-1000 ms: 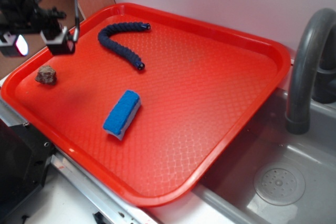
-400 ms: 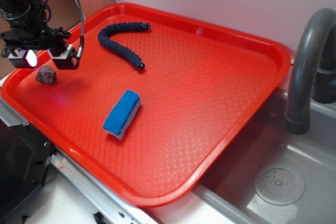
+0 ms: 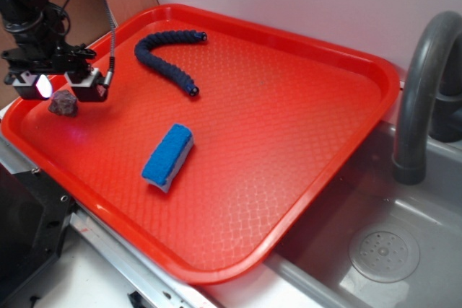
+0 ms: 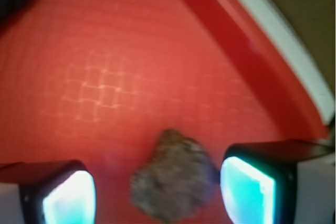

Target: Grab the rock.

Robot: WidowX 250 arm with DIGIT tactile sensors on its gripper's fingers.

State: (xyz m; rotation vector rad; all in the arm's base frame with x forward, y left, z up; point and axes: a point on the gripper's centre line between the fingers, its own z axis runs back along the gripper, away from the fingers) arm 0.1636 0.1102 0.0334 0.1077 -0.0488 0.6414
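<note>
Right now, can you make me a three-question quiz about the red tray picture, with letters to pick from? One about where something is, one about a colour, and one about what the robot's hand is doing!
1. Where is the small lumpy brown-grey rock?
A. in the grey sink
B. near a corner of the red plastic tray
C. on top of the sponge

2. What colour is the rectangular sponge?
A. blue
B. yellow
C. green

3. What is the robot's hand doing?
A. squeezing the sponge
B. closed tight on nothing
C. open, with a finger on each side of the rock

Answers: 1 B, the tray's rim curves round just beside the rock. 2 A, its top is bright blue. 3 C, the wrist view shows gaps between both fingers and the rock.
</note>
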